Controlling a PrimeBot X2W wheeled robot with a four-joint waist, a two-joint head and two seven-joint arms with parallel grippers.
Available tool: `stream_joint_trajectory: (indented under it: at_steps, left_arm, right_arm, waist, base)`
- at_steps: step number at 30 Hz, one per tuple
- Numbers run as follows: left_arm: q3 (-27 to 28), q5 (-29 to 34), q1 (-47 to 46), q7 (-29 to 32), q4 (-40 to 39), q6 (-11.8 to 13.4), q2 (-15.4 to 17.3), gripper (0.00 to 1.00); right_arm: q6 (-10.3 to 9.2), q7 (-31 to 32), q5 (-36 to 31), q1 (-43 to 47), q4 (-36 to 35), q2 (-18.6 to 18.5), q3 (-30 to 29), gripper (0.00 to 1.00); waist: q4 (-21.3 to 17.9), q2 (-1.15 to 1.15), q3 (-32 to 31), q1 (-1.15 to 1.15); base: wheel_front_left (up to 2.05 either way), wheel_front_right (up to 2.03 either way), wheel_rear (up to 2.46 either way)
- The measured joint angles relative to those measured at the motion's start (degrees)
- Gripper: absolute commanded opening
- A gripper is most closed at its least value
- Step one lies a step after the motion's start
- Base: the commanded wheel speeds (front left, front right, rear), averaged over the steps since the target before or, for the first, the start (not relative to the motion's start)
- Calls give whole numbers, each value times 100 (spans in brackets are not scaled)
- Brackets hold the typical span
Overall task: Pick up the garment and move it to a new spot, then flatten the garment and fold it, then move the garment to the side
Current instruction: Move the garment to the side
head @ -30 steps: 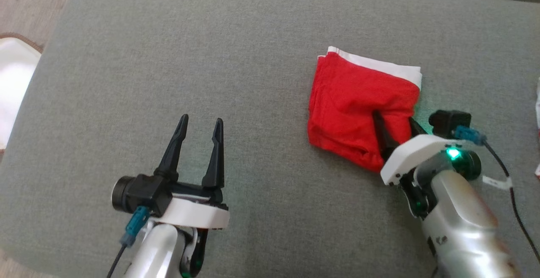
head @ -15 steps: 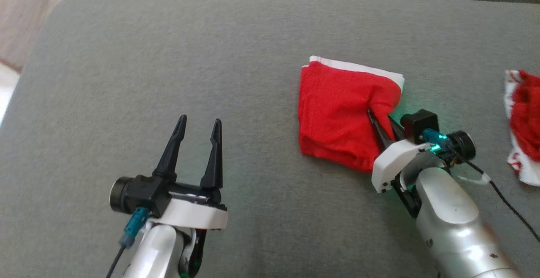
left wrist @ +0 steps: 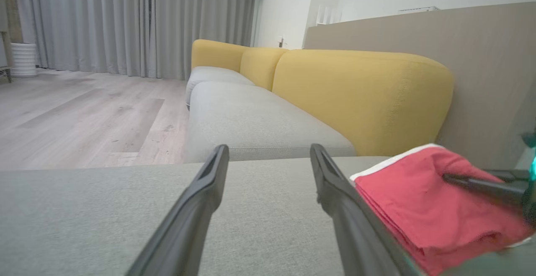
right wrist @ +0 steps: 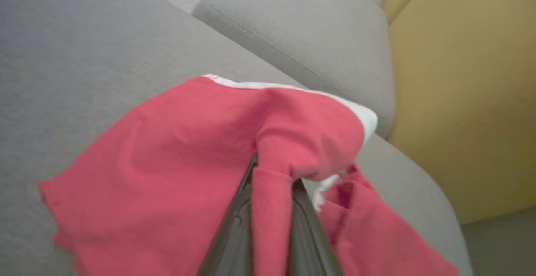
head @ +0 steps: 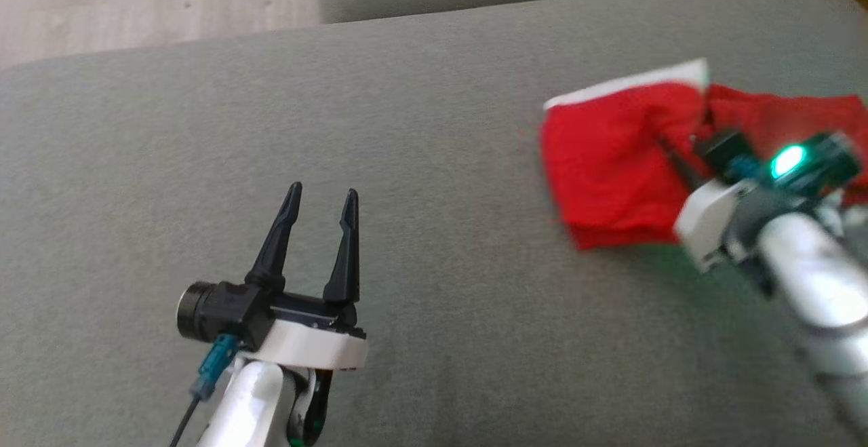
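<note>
The garment is a folded red cloth with a white band, held up by my right gripper over the right of the grey couch seat. My right gripper is shut on its right edge. In the right wrist view a ridge of the garment is pinched between the right gripper and bunches upward. My left gripper stands open over bare cushion at the lower left, well apart from the cloth. From the left wrist, the garment is to the right of the left gripper.
A second red cloth lies just right of the garment, touching or nearly touching it; it also appears as red cloth beside my right fingers. A yellow backrest rises behind the seat. Wooden floor lies past the cushion's far left edge.
My right gripper has shut on the garment's right edge and pulled it toward the second red cloth. The head camera has turned right. The left gripper stays open.
</note>
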Motion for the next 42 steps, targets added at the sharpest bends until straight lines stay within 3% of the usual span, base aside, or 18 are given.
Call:
stream_joint_trajectory:
  at_steps: [1,2,8,16,22,32,33,34,42]
  left_arm:
    - [-13,-4,-10,0,-5,3,0,100]
    - [-13,-4,-10,0,-5,3,0,100]
    - [-78,-51,-73,0,-23,3,0,100]
    - [-70,-53,-211,0,4,-5,0,100]
    - [-89,-54,-344,0,15,-12,-2,100]
    - [-16,-43,-435,0,94,-64,-7,100]
    - [-2,-43,-435,0,107,-82,-8,100]
    - [10,-43,-435,0,119,-93,-8,100]
    - [125,-2,-414,0,177,-102,-9,100]
  right_arm:
    - [0,192,283,-176,-224,-432,193,0]
    - [0,192,283,-176,-224,-432,193,0]
    - [0,659,990,-392,-602,-1559,525,0]
    - [0,1155,1447,-389,-601,-2384,705,0]
    - [0,1289,1619,-388,-199,-2638,724,0]
    - [0,1247,1489,-391,226,-2514,566,0]
    - [0,1233,1460,-391,259,-2469,536,72]
    - [0,1233,1438,-393,303,-2424,486,100]
    - [0,1006,1191,-481,556,-2092,-147,100]
  waist:
    - [-116,0,29,0]
    - [-116,0,29,0]
    - [-185,0,253,1]
    - [-89,0,465,1]
    - [25,0,656,1]
    - [172,0,865,1]
    - [170,0,848,1]
    - [166,0,825,1]
    - [94,0,497,0]
  base:
    - [0,0,0]
    - [0,0,0]
    - [0,0,0]
    - [0,0,0]
    - [0,0,0]
    - [0,0,0]
    - [0,0,0]
    - [0,0,0]
    - [0,0,0]
